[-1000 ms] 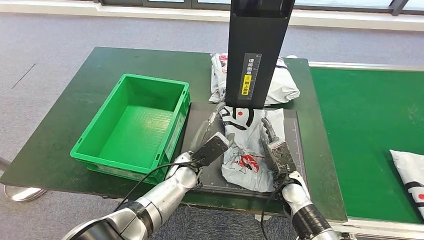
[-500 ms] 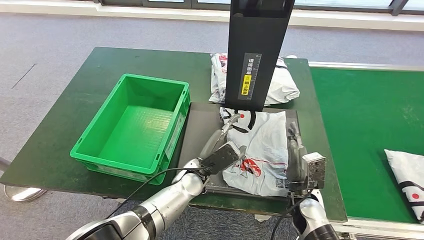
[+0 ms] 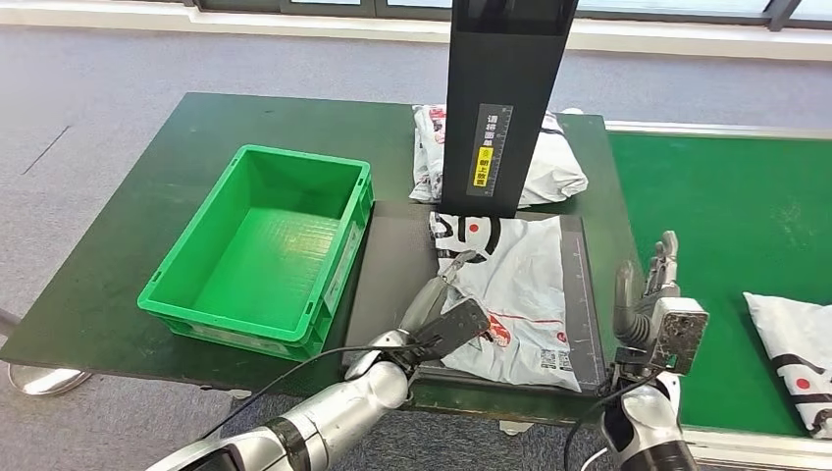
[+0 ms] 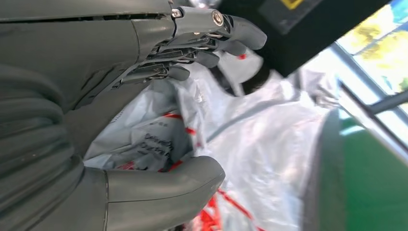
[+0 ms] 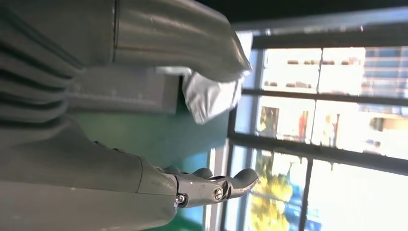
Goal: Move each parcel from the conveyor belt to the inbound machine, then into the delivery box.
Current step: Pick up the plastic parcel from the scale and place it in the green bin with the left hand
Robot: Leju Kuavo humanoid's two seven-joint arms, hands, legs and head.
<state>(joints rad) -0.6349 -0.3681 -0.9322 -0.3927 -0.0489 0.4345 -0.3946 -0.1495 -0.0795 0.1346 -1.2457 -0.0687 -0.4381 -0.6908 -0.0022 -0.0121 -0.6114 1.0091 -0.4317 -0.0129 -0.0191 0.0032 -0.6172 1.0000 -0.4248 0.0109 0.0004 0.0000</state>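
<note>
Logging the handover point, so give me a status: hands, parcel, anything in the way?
Left hand closing on parcel on the inbound machine plate. Right hand open, empty, beside the plate. Green box empty; path to it clear.

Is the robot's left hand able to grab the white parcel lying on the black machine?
Probably yes. The left hand is already at the white parcel on the inbound machine's plate, fingers around its edge, and nothing lies between them.
</note>
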